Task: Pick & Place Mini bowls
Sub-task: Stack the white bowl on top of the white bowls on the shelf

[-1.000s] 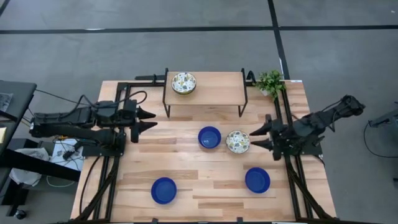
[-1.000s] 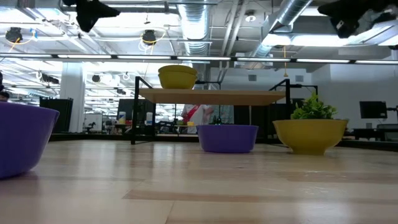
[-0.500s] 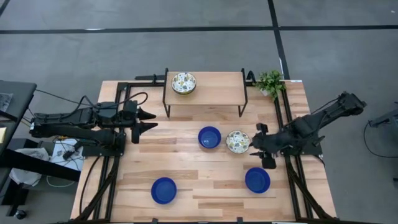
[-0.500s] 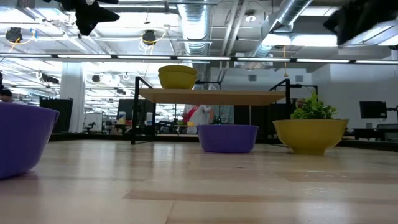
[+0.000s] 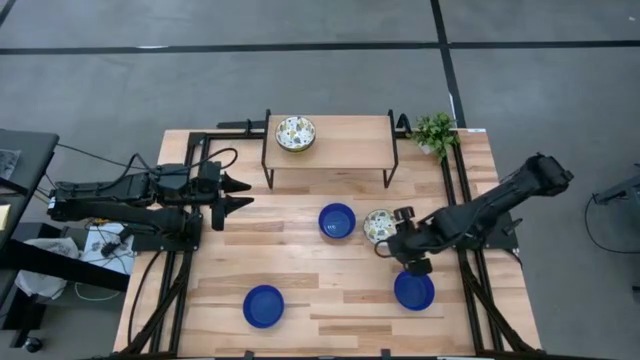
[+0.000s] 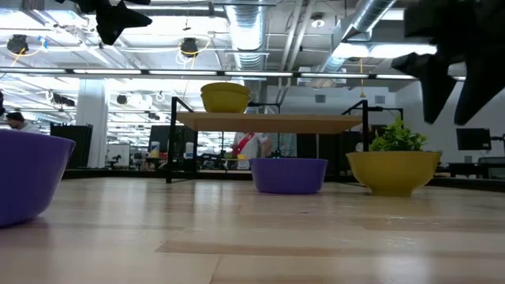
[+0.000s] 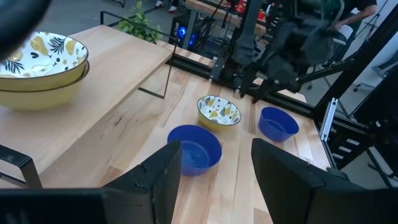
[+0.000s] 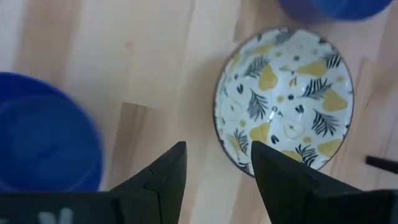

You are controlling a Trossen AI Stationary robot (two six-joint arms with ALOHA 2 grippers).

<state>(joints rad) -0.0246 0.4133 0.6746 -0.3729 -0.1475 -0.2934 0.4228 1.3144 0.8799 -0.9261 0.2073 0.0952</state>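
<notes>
White patterned bowl (image 8: 285, 98) upright, round; right gripper (image 8: 214, 163) above rim, parted, empty.

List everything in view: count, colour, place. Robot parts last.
blue bowls: three, cobalt; one mid-table, two near the front edge.
patterned bowls: three, white with leaf and pear print, yellow outside; two stacked on the shelf, one on the table beside the middle blue bowl.
shelf: one, light wood top on a black frame, table's back.
potted plant: one, green, back right corner.
table: one, light wood.
left gripper: open, waiting at the left edge.
right gripper: open, above the table's patterned bowl.
</notes>
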